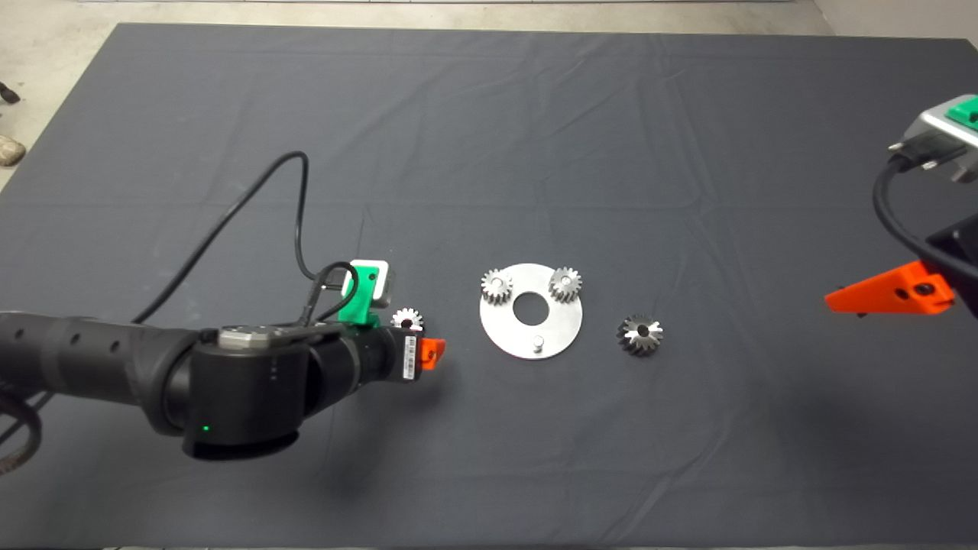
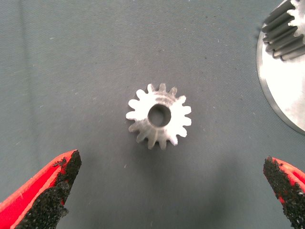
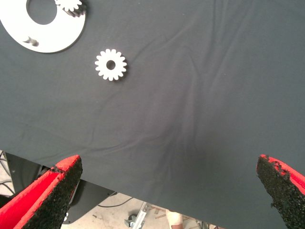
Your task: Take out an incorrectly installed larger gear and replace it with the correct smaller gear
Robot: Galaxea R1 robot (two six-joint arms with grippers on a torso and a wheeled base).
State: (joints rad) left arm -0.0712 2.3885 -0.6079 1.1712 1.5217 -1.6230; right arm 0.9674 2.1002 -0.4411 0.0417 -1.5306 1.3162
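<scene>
The smaller gear (image 1: pixel 407 319), bright with short straight teeth, lies flat on the mat left of the round silver plate (image 1: pixel 510 336). My left gripper (image 1: pixel 416 336) hovers over it, open; in the left wrist view the gear (image 2: pixel 158 116) sits ahead of and between the spread fingers (image 2: pixel 47 191). The larger gear (image 1: pixel 640 334), also straight-toothed, lies on the mat right of the plate; it also shows in the right wrist view (image 3: pixel 110 64). The plate carries two small gears (image 1: pixel 497 286) (image 1: pixel 566 284) and one bare peg (image 1: pixel 539 344). My right gripper (image 1: pixel 879 294) is open and empty at the right edge.
The plate has a round centre hole (image 1: pixel 530 306). The left arm's black cable (image 1: pixel 229 214) loops over the mat behind it. The right wrist view shows the mat's edge (image 3: pixel 143 191) with floor beyond. A shoe (image 1: pixel 9 150) shows at the far left.
</scene>
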